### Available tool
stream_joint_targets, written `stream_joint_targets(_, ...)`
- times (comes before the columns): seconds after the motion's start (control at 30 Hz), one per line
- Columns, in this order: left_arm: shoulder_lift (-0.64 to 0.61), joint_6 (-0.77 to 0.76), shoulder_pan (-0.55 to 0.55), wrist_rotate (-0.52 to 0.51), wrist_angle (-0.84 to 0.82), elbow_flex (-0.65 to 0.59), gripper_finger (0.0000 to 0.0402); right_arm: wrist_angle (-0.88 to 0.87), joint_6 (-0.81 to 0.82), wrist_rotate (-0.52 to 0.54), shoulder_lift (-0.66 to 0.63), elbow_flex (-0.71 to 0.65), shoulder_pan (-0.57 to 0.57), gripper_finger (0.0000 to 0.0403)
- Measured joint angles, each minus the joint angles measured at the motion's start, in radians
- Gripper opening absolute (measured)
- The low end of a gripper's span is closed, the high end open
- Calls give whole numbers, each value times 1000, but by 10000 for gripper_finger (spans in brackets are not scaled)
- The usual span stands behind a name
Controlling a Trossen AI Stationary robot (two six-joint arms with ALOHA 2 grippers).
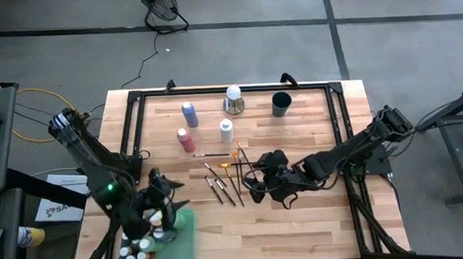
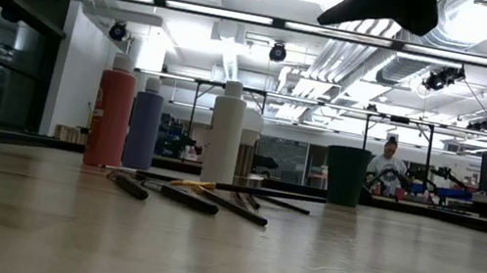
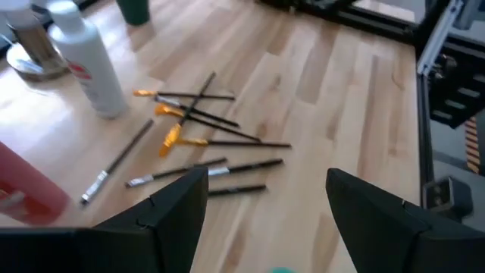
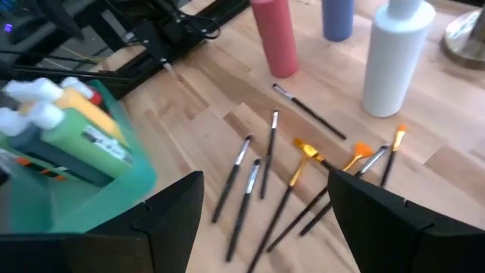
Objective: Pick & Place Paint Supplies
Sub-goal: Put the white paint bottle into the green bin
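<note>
Wooden counter, largest in view. At its near left corner, a teal bin packed with paint bottles; left pincer over it, jaws apart, holding nothing. Right pincer just beside the scattered brushes mid-counter, jaws wide, empty. Farther back, standing upright and apart: pink bottle, blue-purple bottle, white bottle.

Left hand and right hand, both raised, fingers spread.
</note>
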Motion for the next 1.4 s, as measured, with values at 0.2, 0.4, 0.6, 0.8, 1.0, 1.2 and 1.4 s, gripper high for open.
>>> stream_joint_targets(0.2, -85, 108, 90, 1, 0, 0, 264, -82, -30, -65, 0, 0, -72, 275)
stream_joint_targets(0.4, -134, 183, 168, 14, 0, 0, 264, -171, -128, -120, 0, 0, -166, 280)
stream_joint_targets(0.6, -154, 215, 226, 23, 0, 0, 264, -179, -273, -122, 4, -1, -275, 343)
stream_joint_targets(0.8, -154, 215, 257, 27, -1, 0, 264, -97, -466, -118, 96, -16, -372, 393)
stream_joint_targets(1.0, -154, 211, 273, 31, -1, 0, 264, 86, -592, -141, 230, -18, -423, 379)
stream_joint_targets(1.2, -154, 190, 273, 31, -6, 0, 264, 288, -655, -157, 318, -18, -457, 382)
stream_joint_targets(1.4, -154, 161, 273, 22, -9, 0, 264, 429, -626, -157, 374, -17, -510, 381)
